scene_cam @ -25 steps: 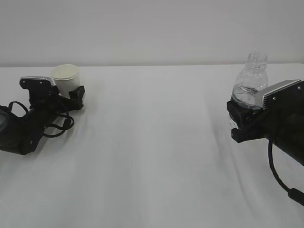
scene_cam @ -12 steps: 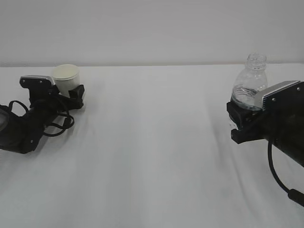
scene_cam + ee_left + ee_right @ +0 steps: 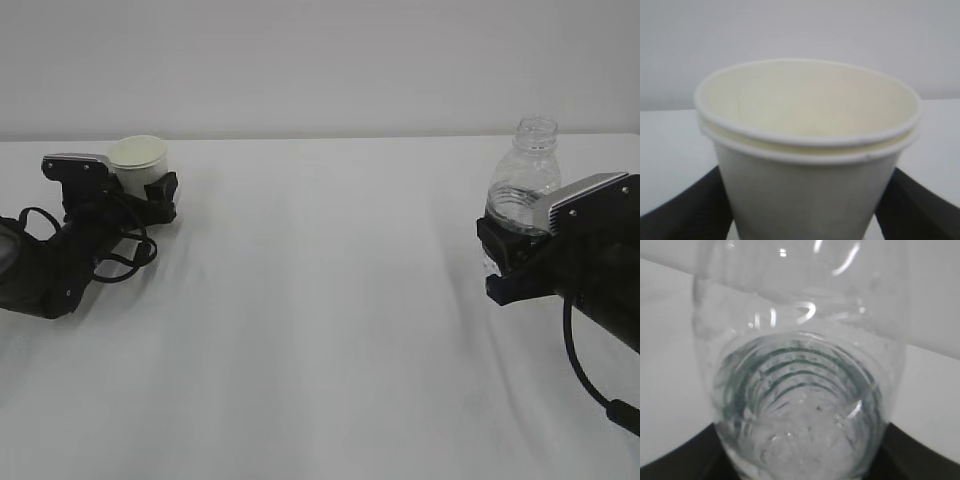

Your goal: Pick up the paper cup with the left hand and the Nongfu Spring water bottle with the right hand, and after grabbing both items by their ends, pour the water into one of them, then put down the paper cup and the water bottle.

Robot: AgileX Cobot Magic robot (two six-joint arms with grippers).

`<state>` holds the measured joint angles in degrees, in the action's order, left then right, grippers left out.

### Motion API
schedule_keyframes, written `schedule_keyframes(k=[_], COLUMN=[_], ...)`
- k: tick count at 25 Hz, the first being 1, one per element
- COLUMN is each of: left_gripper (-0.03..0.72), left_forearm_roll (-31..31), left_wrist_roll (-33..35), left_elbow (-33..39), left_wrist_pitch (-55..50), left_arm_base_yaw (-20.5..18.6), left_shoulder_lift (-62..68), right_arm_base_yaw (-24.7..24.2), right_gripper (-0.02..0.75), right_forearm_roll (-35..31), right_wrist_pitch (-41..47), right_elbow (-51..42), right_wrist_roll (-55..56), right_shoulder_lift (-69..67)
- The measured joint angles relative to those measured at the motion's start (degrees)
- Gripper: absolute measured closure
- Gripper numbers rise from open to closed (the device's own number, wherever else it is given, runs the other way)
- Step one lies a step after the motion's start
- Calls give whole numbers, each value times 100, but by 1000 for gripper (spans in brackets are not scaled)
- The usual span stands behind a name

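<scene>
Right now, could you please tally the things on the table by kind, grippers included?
Paper cups: 2, nested as one stack, going by the double rim in the left wrist view
Water bottles: 1
Grippers: 2, left and right
Total: 5

White cloth-covered table [image 3: 320, 330] with faint creases; plain pale wall [image 3: 320, 60] stood behind its far edge.
</scene>
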<state>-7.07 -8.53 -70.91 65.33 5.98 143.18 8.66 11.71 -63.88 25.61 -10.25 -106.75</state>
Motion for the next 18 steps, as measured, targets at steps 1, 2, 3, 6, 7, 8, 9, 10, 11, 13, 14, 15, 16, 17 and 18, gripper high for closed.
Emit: schedule_keyframes(k=[1,2,3,6,7,8,9,10,11,13,14,15,16,17,18], left_gripper=[98,104,113,156,174,185,193,198,201,204,204,205,205,205,205], left_forearm_roll=[0,0,0,0,0,-7,-24,-36,-77,-153,-221,-281,-342,-373,-397], left_wrist_roll=[0,0,0,0,0,0,0,0,0,0,0,0,0,0,0], left_elbow=[0,0,0,0,-2,-2,-2,-2,-2,-2,-2,-2,12,63,127], left_wrist_pitch=[0,0,0,8,8,12,22,22,22,22,22,22,22,22,22], left_arm_base_yaw=[0,0,0,0,0,0,0,0,0,0,0,0,0,0,0], left_shoulder_lift=[0,0,0,0,0,0,0,0,0,0,0,0,-13,-44,-102], right_arm_base_yaw=[0,0,0,0,0,0,0,0,0,0,0,0,0,0,0], right_gripper=[317,317,317,317,317,317,317,318,318,318,318,318,318,318,318], right_forearm_roll=[0,0,0,0,0,0,0,0,0,-37,-63,-111,-136,-151,-175], right_wrist_pitch=[0,0,0,0,0,0,0,0,0,0,0,0,0,0,0], right_elbow=[0,0,0,0,0,0,0,0,0,0,0,0,0,0,0], right_wrist_roll=[0,0,0,-10,-15,-15,-15,-15,-15,-15,-15,-15,-25,-29,-40], right_shoulder_lift=[0,0,0,0,0,0,0,0,0,0,0,0,0,0,0])
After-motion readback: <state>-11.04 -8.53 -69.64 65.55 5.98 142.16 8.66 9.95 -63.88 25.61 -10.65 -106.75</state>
